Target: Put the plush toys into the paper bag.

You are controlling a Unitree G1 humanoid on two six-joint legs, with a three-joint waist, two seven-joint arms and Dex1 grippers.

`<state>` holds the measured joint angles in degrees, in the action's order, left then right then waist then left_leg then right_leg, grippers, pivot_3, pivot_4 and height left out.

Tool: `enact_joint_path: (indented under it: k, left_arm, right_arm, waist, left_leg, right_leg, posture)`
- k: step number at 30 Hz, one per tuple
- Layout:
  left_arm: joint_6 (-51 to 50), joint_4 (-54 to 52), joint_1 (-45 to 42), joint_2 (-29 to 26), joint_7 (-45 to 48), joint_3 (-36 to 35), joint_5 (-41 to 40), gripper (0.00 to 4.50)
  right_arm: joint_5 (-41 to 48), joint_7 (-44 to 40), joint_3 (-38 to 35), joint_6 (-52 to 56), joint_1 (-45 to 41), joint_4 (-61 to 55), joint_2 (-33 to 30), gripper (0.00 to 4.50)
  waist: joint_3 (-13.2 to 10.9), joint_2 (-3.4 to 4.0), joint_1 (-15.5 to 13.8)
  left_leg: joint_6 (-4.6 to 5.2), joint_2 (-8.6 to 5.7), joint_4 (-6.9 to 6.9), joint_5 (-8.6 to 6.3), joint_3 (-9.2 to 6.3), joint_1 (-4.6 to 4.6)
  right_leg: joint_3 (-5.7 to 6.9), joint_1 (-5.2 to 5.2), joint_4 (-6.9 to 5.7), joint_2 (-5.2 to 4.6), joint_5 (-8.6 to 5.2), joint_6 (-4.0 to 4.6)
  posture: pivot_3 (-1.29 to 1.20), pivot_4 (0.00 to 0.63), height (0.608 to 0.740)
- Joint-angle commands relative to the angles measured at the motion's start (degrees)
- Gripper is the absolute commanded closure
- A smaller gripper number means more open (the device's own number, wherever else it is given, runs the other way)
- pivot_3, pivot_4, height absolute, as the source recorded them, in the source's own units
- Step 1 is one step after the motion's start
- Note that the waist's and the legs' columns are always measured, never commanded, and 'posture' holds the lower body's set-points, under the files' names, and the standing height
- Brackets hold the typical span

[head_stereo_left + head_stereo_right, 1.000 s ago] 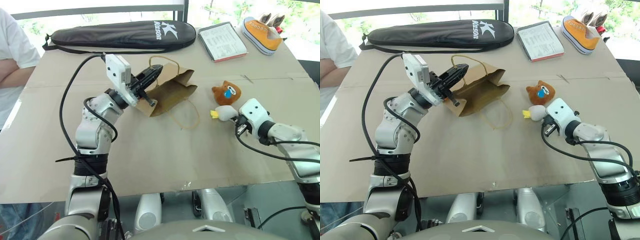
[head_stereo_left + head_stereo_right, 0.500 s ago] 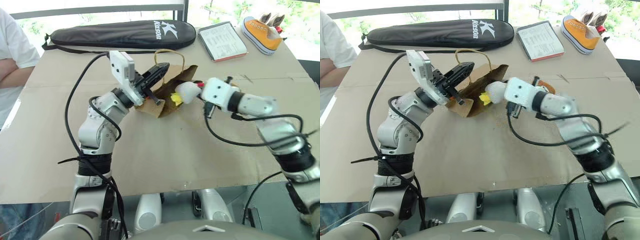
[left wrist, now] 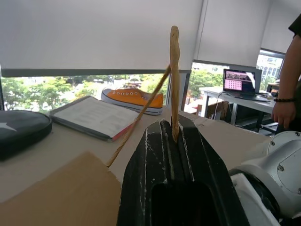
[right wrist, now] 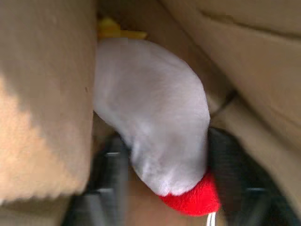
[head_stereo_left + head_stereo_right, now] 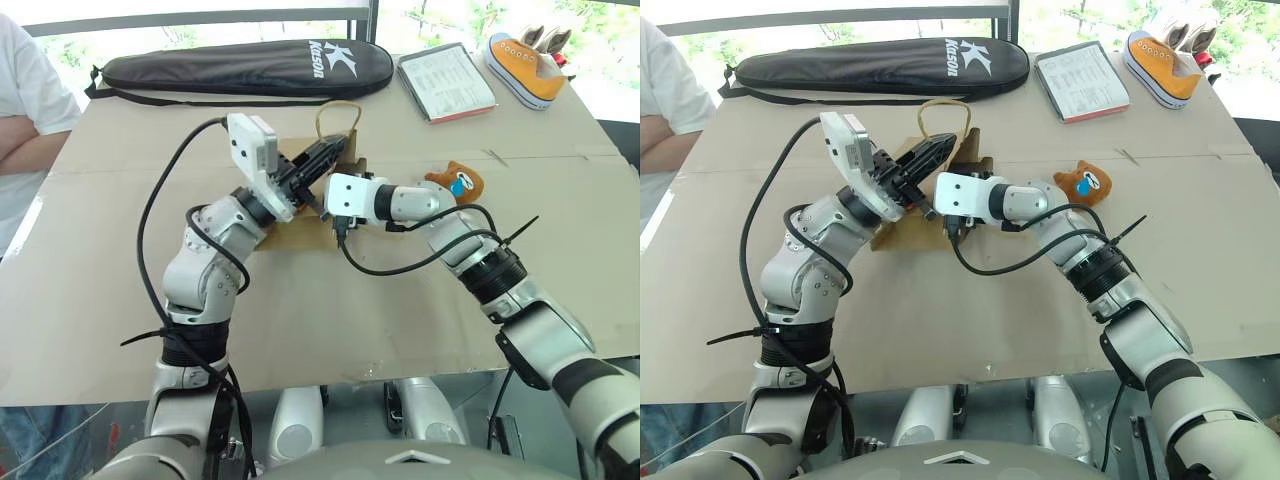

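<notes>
— Plush toys: where are they?
— The white rocket (image 4: 155, 136) sits inside the paper bag (image 5: 902, 228), between the right gripper's (image 4: 164, 165) two black fingers (image 4: 235, 174), its red tip toward the wrist and a yellow fin deeper in the bag. The brown bear head (image 5: 1083, 184) lies on the table (image 5: 970, 320), behind the right forearm and well apart from both sets of jaws.
— How do the jaws stand?
— The left gripper's (image 3: 175, 134) jaws are clenched on a cord handle (image 3: 174, 70) of the bag, holding its mouth up. The right jaws stand on either side of the rocket; whether they grip it or have let go cannot be told.
— What lies beyond the jaws?
— A black racket case (image 5: 240, 68), a booklet (image 5: 445, 82) and an orange sneaker (image 5: 525, 68).
</notes>
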<state>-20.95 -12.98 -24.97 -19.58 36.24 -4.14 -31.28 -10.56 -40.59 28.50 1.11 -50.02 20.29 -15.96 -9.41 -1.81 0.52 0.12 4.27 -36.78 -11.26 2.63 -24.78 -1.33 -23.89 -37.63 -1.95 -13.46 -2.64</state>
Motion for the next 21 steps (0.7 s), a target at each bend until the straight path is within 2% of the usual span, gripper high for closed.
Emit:
enact_joint_path:
  k: [1,6,10,13,15,18,21]
  left_arm:
    - [1.4,-2.9,1.1,-0.8,-0.9,-2.0,0.2,4.5]
    - [2.3,-2.2,1.8,-1.1,-1.1,-2.2,0.9,4.5]
    - [3.0,-1.2,1.1,-1.1,-1.2,-2.3,1.5,4.5]
    - [3.6,-0.1,0.3,-1.0,-1.1,-2.5,1.7,4.5]
    - [3.8,0.3,0.1,-1.0,-0.9,-2.5,1.8,4.5]
    - [4.3,1.0,-0.2,-1.0,-0.4,-2.4,2.0,4.5]
    - [4.3,1.1,-0.4,-1.2,-0.3,-2.4,2.0,4.5]
  right_arm:
    - [5.1,-5.5,-5.0,4.8,3.9,-12.1,-3.8,0.97]
    - [14.2,-8.0,-13.4,18.1,11.7,-30.2,-8.0,0.97]
    - [18.9,-6.2,-21.6,27.9,17.1,-38.0,-12.0,0.97]
    - [15.0,0.2,-26.0,29.8,19.8,-31.6,-15.0,0.97]
    - [11.1,4.9,-25.1,31.0,18.4,-24.5,-15.5,0.97]
    - [7.7,7.1,-21.8,30.1,16.1,-14.4,-15.2,0.97]
    - [7.6,7.4,-21.1,28.2,14.1,-7.8,-13.1,1.91]
  waist:
    - [0.0,0.0,0.0]
    - [0.0,0.01,0.1]
    - [0.0,0.0,0.1]
    - [0.0,-0.02,-0.3]
    - [0.0,-0.02,-0.1]
    - [0.0,-0.01,0.4]
    - [0.0,-0.01,0.6]
  left_leg:
    - [0.0,0.0,0.0,0.0,0.0,0.02]
    - [0.0,0.04,0.11,0.0,-0.04,0.07]
    - [0.0,0.03,0.09,0.0,0.0,0.08]
    - [0.0,0.02,0.05,0.0,-0.03,0.08]
    - [-0.01,0.01,-0.03,0.0,0.07,0.08]
    - [0.0,0.0,-0.07,0.0,0.1,0.08]
    - [0.0,0.0,0.01,0.0,0.08,0.1]
  right_leg:
    - [0.01,0.01,-0.01,0.0,0.0,0.0]
    - [0.03,-0.01,-0.06,0.04,-0.01,0.01]
    - [0.01,-0.01,-0.04,0.04,-0.01,0.01]
    - [0.04,0.04,0.0,0.03,-0.02,0.04]
    - [-0.02,0.04,0.01,-0.01,-0.12,0.22]
    - [-0.07,0.04,-0.01,-0.01,-0.12,0.23]
    - [-0.13,-0.01,-0.04,0.07,-0.01,0.03]
  posture:
    - [0.0,0.15,0.74]
    - [0.0,0.15,0.74]
    - [0.0,0.15,0.74]
    - [0.0,0.15,0.74]
    - [0.0,0.15,0.74]
    - [0.0,0.15,0.74]
    - [0.0,0.15,0.74]
